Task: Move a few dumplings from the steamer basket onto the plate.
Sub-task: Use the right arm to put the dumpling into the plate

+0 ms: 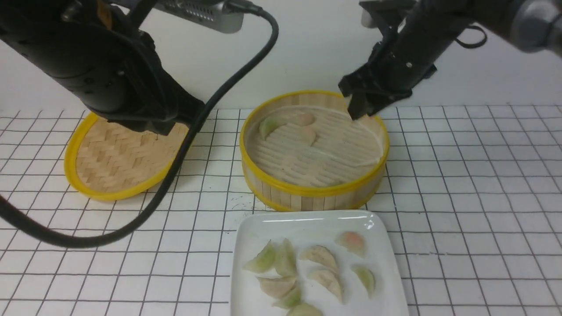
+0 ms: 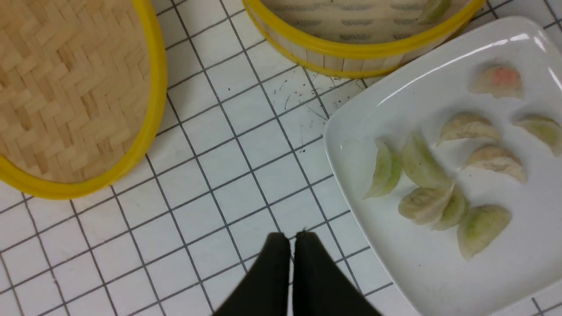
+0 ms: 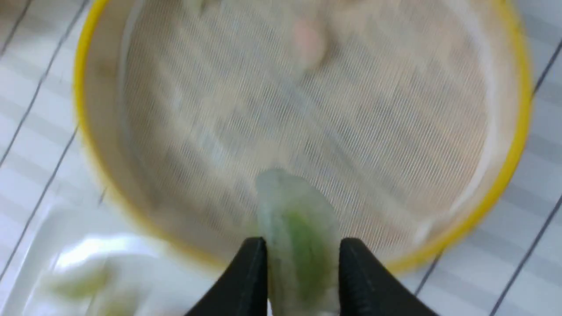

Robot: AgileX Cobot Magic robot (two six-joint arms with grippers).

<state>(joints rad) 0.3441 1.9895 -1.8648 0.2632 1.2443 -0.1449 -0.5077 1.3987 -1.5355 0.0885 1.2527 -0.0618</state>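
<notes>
Dumplings [image 1: 285, 259]: nine on the plate [image 1: 360, 305], one [image 3: 303, 241] between the right fingers [image 3: 252, 276].

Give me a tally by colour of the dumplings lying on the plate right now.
Green dumplings: 5
Beige dumplings: 3
Pink-tinted dumpling: 1
Total on the plate: 9

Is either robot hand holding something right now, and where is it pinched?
The right gripper pinches a green dumpling by its sides, one end sticking out. The left gripper holds nothing.
</notes>
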